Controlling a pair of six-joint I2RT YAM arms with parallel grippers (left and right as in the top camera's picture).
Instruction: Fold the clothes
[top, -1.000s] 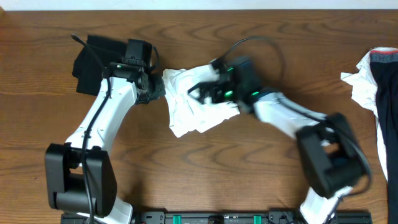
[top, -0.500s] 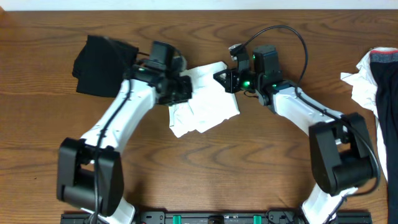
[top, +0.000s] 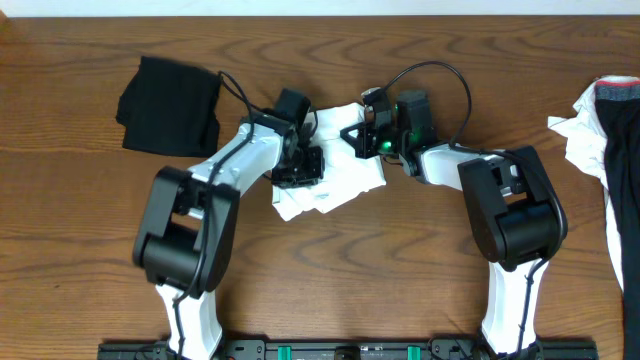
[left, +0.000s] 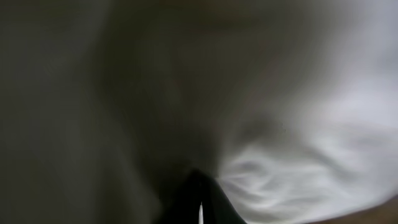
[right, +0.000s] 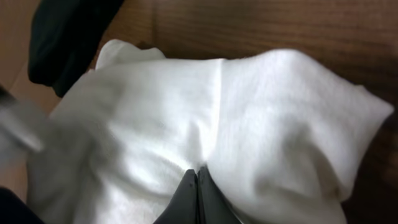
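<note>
Seeing both jaws clenched at the white T-shirt (top: 342, 186): my left gripper (top: 300, 168) only presses on its left side, my right gripper (right: 197, 180) pinches its far edge.

I see both my arms bent in toward the middle, their ends near each other. My left gripper (top: 303, 166) has its jaws shut tight, resting on the white garment (top: 345, 186). My right gripper (top: 357, 134) pinches it.
</note>
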